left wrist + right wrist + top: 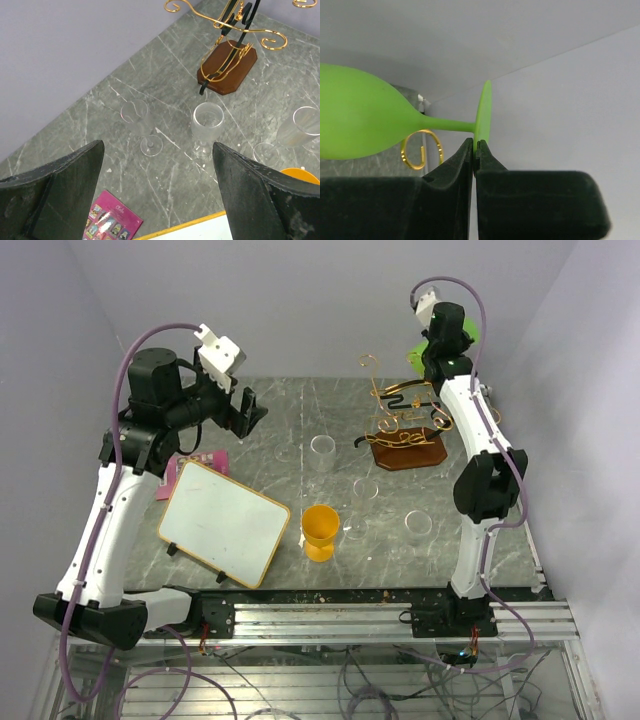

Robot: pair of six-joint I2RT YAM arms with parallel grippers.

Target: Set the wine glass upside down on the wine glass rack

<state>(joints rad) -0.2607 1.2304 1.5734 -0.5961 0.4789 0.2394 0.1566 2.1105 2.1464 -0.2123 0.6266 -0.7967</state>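
Right gripper (475, 147) pinches the green wine glass (365, 120) by its foot rim; left gripper (157, 149) stands spread. The glass looks light, possibly soft plastic. The stem offers a surer hold.

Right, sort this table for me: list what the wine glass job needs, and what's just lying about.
For the job:
- green wine glass, pinched at its foot by the right gripper
- wine glass rack

Lying about:
- whiteboard
- orange goblet
- clear stemmed glasses
- pink picture card
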